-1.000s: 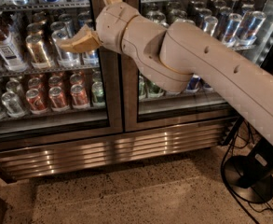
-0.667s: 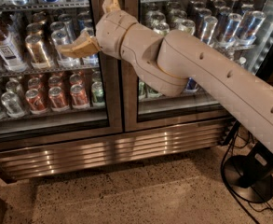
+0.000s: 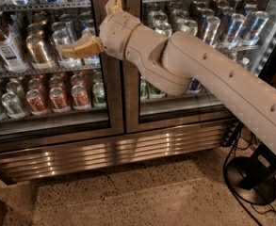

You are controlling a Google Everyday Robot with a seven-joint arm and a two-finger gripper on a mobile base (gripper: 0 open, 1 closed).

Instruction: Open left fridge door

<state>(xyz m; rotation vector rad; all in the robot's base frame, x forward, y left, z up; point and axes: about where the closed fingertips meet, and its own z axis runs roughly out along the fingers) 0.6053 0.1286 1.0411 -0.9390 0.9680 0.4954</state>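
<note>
Scarcely any shift: wide-open end effector (image 3: 87, 21) at shut left fridge door (image 3: 115, 105), cans (image 3: 57, 97) and bottles (image 3: 5, 48) behind.

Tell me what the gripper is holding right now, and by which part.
Nothing is held. The gripper is in front of the left fridge door, near the centre frame, its jaws spread wide open.

Speckled beige stone floor (image 3: 128, 194), black round metal stand base (image 3: 253, 182) at right.
Thin black cables (image 3: 229, 157) hang beside the base; red drink cans (image 3: 57, 98) stand in a row.
</note>
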